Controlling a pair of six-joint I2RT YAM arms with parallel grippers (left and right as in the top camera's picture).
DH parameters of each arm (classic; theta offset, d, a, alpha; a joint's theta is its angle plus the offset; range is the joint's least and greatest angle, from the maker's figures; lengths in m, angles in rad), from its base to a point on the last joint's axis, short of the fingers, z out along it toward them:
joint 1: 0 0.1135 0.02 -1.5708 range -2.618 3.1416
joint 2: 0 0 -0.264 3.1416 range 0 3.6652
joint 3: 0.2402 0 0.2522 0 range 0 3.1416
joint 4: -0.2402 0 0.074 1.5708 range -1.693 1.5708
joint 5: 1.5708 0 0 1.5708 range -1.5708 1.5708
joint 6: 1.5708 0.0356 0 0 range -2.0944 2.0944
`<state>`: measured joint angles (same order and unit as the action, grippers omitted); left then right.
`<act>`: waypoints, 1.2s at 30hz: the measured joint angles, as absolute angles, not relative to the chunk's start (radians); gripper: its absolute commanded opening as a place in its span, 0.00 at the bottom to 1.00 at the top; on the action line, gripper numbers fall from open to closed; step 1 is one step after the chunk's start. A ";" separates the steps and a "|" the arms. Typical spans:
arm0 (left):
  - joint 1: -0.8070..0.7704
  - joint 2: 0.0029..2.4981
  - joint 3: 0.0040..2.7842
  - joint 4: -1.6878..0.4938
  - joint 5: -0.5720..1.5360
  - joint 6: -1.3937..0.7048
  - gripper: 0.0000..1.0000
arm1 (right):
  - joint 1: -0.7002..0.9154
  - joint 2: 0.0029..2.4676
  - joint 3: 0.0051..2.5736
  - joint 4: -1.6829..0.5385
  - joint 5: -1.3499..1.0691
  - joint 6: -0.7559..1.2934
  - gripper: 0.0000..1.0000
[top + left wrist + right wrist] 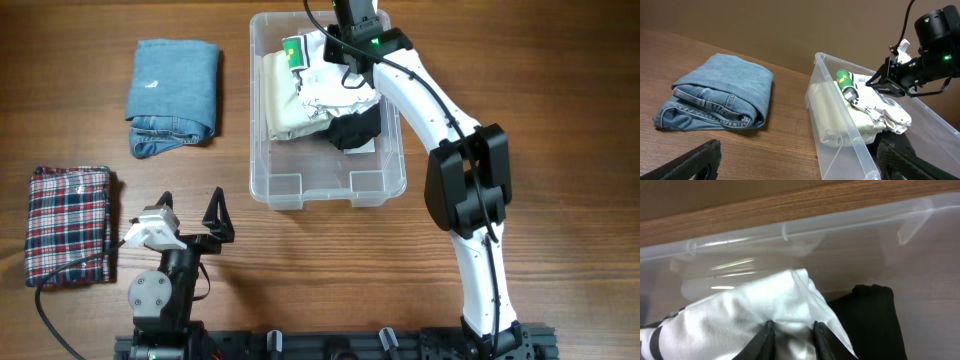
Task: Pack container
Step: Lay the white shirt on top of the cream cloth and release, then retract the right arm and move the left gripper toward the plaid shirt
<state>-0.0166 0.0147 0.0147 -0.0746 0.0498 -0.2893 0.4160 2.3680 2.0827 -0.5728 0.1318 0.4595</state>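
From overhead, the right gripper hung over the far end of the container, its fingers clenched on a white garment directly under them. A cream garment lay in the bin just beside those fingers, touching the white one, and a black garment lay just nearer than the fingers, under the arm. The container itself stood on the wooden table, well beyond the left gripper. That gripper's fingers were spread wide with nothing between them, above bare wood. Folded jeans lay well beyond those fingers and off to their left. A folded plaid cloth lay to their left, near but apart.

In the left wrist view, the two released fingers framed the bottom corners. The jeans sat beyond the left finger. The container's clear wall ran away from the right finger, with the cream and white garments visible inside it. A green label showed on the white garment, just beside the right gripper's tips. Those tips reached down into the bin from its far side.

In the right wrist view, the fingers stood close together with a bunched ridge of white fabric pinched between them. The black garment lay just beside the fingers on the picture's right, touching the white fabric. The container's far wall and rim ran across beyond the fingertips, with the wood past it.
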 measured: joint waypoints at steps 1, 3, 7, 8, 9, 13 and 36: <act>-0.017 0.015 0.015 -0.075 0.050 -0.289 1.00 | 0.416 2.359 2.083 -0.580 0.132 0.459 0.31; -0.017 0.015 0.015 -0.075 0.050 -0.289 1.00 | 0.416 2.321 2.083 -0.604 0.139 0.461 0.40; -0.017 0.015 0.015 -0.075 0.050 -0.289 1.00 | 0.415 2.164 2.083 -0.659 0.214 0.467 0.74; -0.016 0.015 0.015 -0.075 0.050 -0.289 1.00 | 0.412 2.112 2.083 -0.681 0.245 0.467 0.84; -0.017 0.015 0.015 -0.075 0.050 -0.289 1.00 | 0.405 2.049 2.084 -0.717 0.287 0.476 0.86; -0.017 0.015 0.015 -0.075 0.050 -0.289 1.00 | 0.328 1.927 2.098 -0.852 0.357 0.527 0.99; -0.017 0.015 0.015 -0.075 0.049 -0.289 1.00 | -0.107 2.039 1.985 -1.082 0.224 0.711 1.00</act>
